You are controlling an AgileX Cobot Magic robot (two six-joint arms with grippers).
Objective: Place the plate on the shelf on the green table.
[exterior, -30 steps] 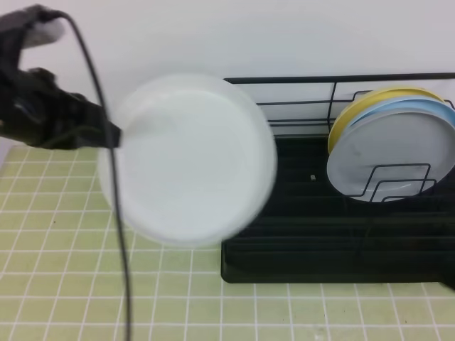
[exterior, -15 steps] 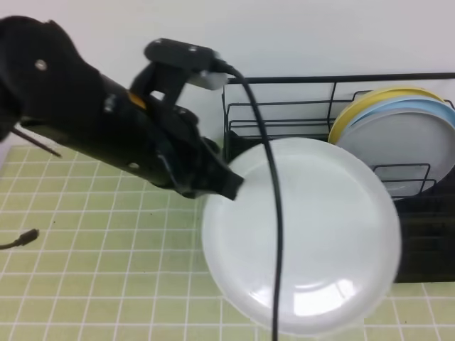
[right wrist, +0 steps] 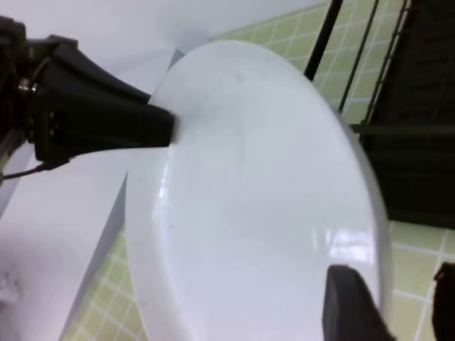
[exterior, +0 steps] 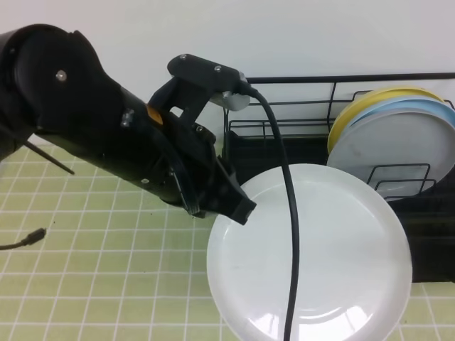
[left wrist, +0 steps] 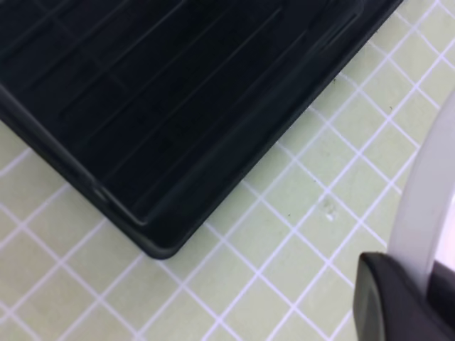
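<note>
**Plate held on edge in front of the rack, free slots beyond and to the gripper's right**

Green table [exterior: 92, 284] spread beneath everything, tiled and pale. Shelf [exterior: 306, 153] standing just past the left gripper [exterior: 238, 209], tray base dark, back rail tall behind; tray corner directly below in the left wrist view [left wrist: 153, 245]. Plate [exterior: 309, 252] clamped at its rim between the left gripper's closed fingers, jutting out rightward from the gripper, face turned toward the high camera, covering the front of the tray. Seen edge-on beside one finger [left wrist: 387, 298] in the left wrist view. Right gripper [right wrist: 387, 305] close under the plate's lower rim in its own view; whether open or closed cannot be told, and no hold on the plate visible.

Stacked at the far right of the shelf, well beyond the held plate: yellow plate [exterior: 370, 103], pale-blue plate [exterior: 419, 106], grey-white plate [exterior: 398, 153], leaning behind wire dividers [exterior: 398, 181]. Likely requirement next: tipping the plate upright and feeding it into free wire left of that stack, clear of the back rail and of the cable [exterior: 288, 213] draped across its face.
</note>
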